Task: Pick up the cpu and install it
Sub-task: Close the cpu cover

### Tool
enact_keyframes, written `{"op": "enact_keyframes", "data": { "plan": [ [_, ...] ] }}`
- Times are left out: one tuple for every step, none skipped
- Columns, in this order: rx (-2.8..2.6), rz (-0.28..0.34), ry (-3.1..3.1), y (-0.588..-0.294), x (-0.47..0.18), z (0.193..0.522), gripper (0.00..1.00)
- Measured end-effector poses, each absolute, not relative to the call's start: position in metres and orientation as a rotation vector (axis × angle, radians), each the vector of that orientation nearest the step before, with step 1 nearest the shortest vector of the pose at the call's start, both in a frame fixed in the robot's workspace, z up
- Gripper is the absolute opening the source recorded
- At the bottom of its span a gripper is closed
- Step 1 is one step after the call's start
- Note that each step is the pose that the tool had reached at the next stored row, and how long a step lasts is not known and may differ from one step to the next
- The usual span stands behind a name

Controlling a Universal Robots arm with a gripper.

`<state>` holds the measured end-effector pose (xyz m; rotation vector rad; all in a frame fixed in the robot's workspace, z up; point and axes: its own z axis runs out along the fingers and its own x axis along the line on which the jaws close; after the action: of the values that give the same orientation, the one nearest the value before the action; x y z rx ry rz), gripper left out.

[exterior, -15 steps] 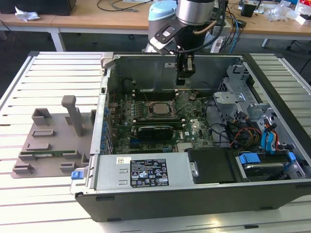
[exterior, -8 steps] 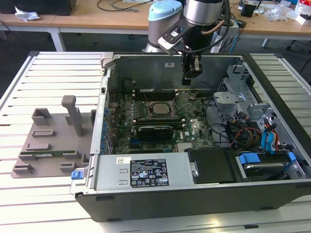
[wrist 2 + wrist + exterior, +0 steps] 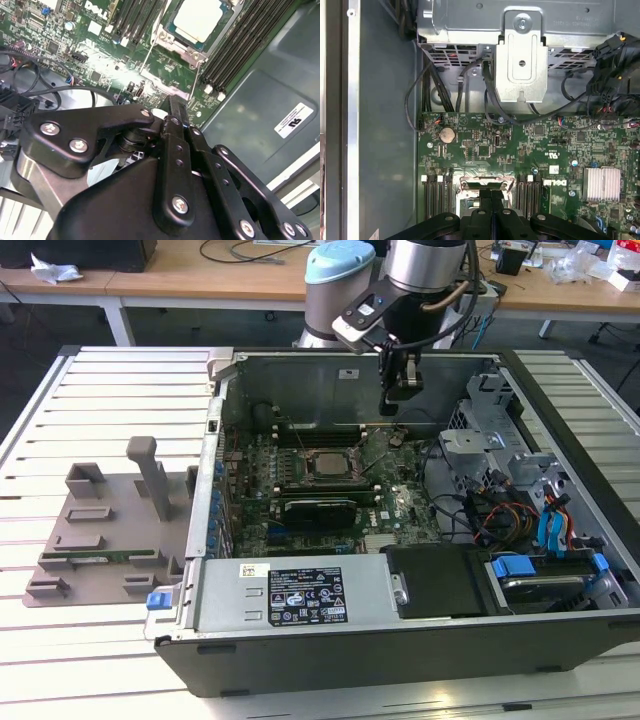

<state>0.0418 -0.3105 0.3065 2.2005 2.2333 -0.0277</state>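
second wrist view: cpu [image 3: 197,20] already sits in its socket [image 3: 165,39]; my claw [image 3: 176,102] hangs clenched and empty nearby.

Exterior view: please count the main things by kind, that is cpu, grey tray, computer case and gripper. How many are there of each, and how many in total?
cpu: 1
grey tray: 1
computer case: 1
gripper: 1
Total: 4
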Motion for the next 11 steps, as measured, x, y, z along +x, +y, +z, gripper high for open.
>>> {"op": "enact_keyframes", "data": {
  "plan": [
    [2.201,-0.028,2.233,-0.3105,0.0426,0.3064,0.11],
    [2.2,-0.028,2.233,-0.3105,0.044,0.3065,0.11],
    [2.2,-0.028,2.233,-0.3105,0.0447,0.3065,0.11],
    [2.2,-0.028,2.233,-0.3105,0.0452,0.3065,0.11],
    [2.201,-0.028,2.233,-0.3106,0.0466,0.3065,0.11],
    [2.201,-0.028,2.233,-0.3106,0.0479,0.3064,0.11],
    [2.201,-0.028,2.233,-0.3105,0.0489,0.3064,0.11],
    [2.201,-0.028,2.233,-0.3105,0.0496,0.3064,0.11],
    [2.2,-0.028,2.233,-0.3105,0.0507,0.3064,0.11],
    [2.201,-0.028,2.233,-0.3106,0.0514,0.3064,0.11],
    [2.2,-0.028,2.233,-0.3105,0.0522,0.3064,0.11]
  ]
}}
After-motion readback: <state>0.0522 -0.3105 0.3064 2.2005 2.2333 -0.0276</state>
